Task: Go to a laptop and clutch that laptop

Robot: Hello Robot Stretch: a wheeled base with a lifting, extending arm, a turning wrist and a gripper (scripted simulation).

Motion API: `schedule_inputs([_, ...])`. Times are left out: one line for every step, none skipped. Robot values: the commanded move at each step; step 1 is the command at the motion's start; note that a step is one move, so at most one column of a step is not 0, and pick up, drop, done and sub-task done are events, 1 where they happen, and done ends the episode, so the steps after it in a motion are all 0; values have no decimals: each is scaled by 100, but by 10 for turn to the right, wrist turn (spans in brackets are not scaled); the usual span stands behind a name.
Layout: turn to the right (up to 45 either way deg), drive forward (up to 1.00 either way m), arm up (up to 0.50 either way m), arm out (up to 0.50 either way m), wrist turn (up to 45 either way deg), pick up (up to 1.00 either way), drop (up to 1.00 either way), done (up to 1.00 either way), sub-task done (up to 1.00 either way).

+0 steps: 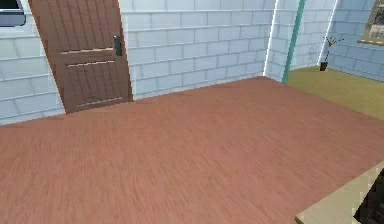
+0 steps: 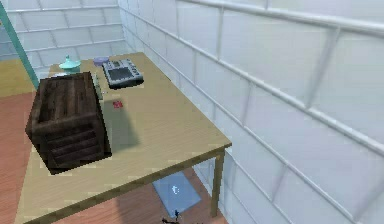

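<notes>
One crate (image 2: 68,122), one grey device (image 2: 125,72) on one table (image 2: 170,125).

Fwd view: you've got the door (image 1: 85,50) cut by the top edge at 11 o'clock; table corner (image 1: 340,208) clipped at 5 o'clock; thin dark plant-like thing (image 1: 326,50) at 2 o'clock too small to name. Arm side view: grey flat item (image 2: 124,73) at 11 o'clock too small to tell; teal object (image 2: 68,65) partly behind the crate (image 2: 68,120); blue thing (image 2: 176,192) at 6 o'clock half hidden under the table (image 2: 170,130).
</notes>
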Motion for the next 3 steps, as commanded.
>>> schedule_inputs([0, 0, 0, 0, 0, 100, 0, 0, 0])
schedule_inputs([0, 0, 10, 0, 0, 0, 0, 0, 0])
schedule_inputs([0, 0, 0, 0, 0, 0, 0, 100, 0])
